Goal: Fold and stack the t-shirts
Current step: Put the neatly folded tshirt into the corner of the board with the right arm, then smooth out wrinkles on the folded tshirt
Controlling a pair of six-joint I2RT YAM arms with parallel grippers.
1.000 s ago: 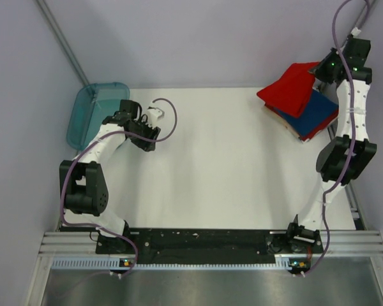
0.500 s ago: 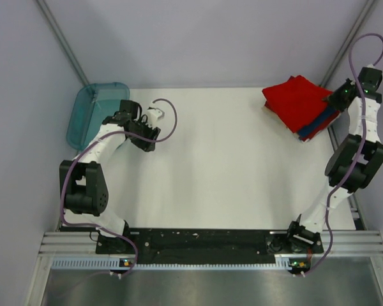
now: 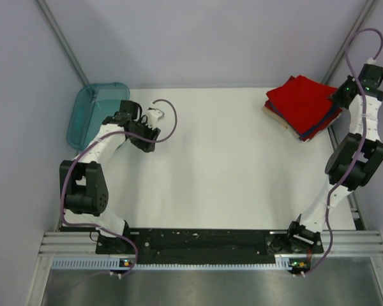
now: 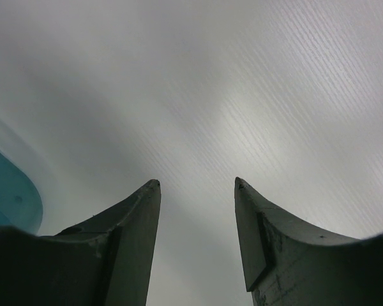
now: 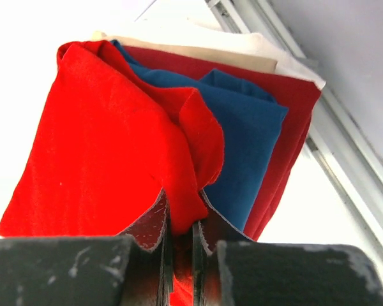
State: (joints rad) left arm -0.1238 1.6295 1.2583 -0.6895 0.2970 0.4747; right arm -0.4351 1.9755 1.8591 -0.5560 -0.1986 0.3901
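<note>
A folded bright red t-shirt point(image 3: 300, 100) lies on top of a stack at the table's far right corner. Under it a navy blue t-shirt point(image 5: 252, 131) and another red t-shirt point(image 5: 292, 137) show, with pale cloth point(image 5: 242, 51) at the bottom. My right gripper point(image 3: 340, 97) is at the stack's right edge, shut on the top red t-shirt's right corner. My left gripper point(image 3: 150, 123) is open and empty over bare table at the far left; its fingertips point(image 4: 154, 186) show in the left wrist view.
A translucent teal plastic tray point(image 3: 92, 108) stands at the far left corner, just left of my left gripper; its edge shows in the left wrist view point(image 4: 9, 194). A metal frame rail point(image 5: 345, 159) runs beside the stack at the table's right edge.
The right gripper moved right and down with the top red t-shirt, laying it flat and squarer over the stack. The left arm has not moved.
</note>
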